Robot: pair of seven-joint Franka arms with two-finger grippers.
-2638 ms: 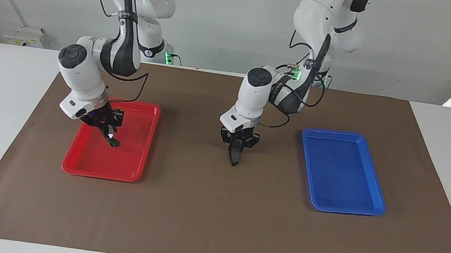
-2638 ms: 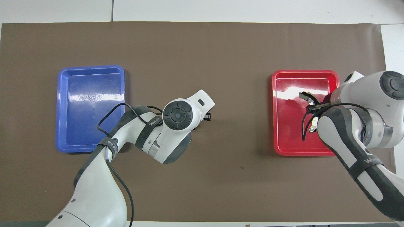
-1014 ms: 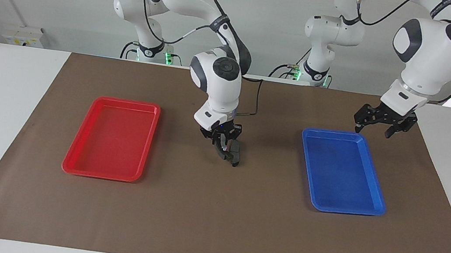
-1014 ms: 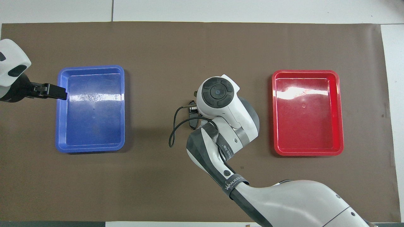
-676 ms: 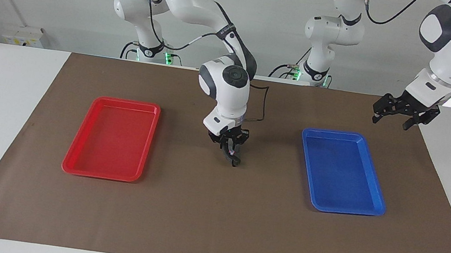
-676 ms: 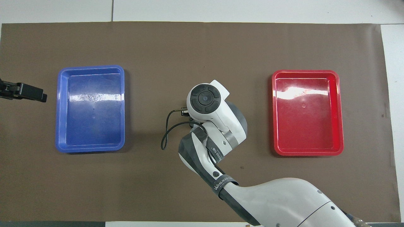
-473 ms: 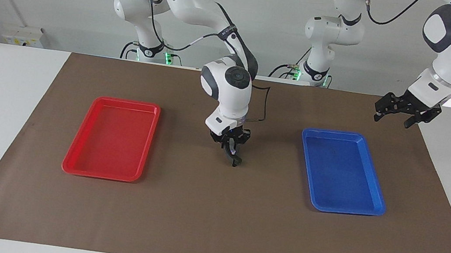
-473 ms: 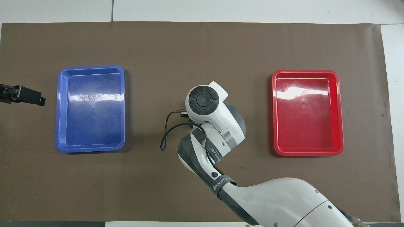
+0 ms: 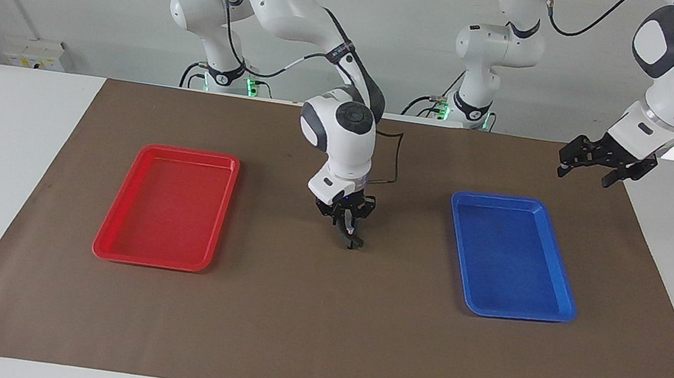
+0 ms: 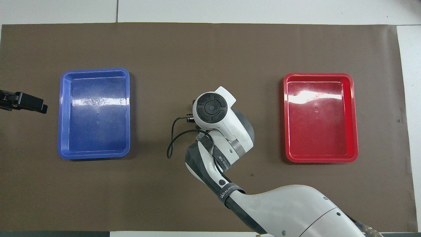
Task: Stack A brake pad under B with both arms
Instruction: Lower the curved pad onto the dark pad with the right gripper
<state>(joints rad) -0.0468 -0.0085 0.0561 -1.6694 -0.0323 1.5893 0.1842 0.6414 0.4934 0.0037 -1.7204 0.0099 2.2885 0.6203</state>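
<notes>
My right gripper (image 9: 348, 233) is low over the middle of the brown mat, between the two trays, shut on B, the thin dark crescent piece (image 9: 353, 243), whose end shows just below the fingertips, at the mat. The short A brake pad lies at this spot, but I cannot tell it apart from B and the fingers. In the overhead view the right hand (image 10: 210, 110) covers both pieces. My left gripper (image 9: 583, 176) is open and empty, raised past the blue tray at the left arm's end of the table; it also shows in the overhead view (image 10: 34, 105).
An empty red tray (image 9: 105, 245) lies toward the right arm's end of the mat and an empty blue tray (image 9: 557, 312) toward the left arm's end. A black cable (image 10: 171, 144) loops beside the right wrist.
The left arm set the pad on the mat's middle, then rose and withdrew past the blue tray. The right gripper carried B from the red tray to the pad and lowered it.
</notes>
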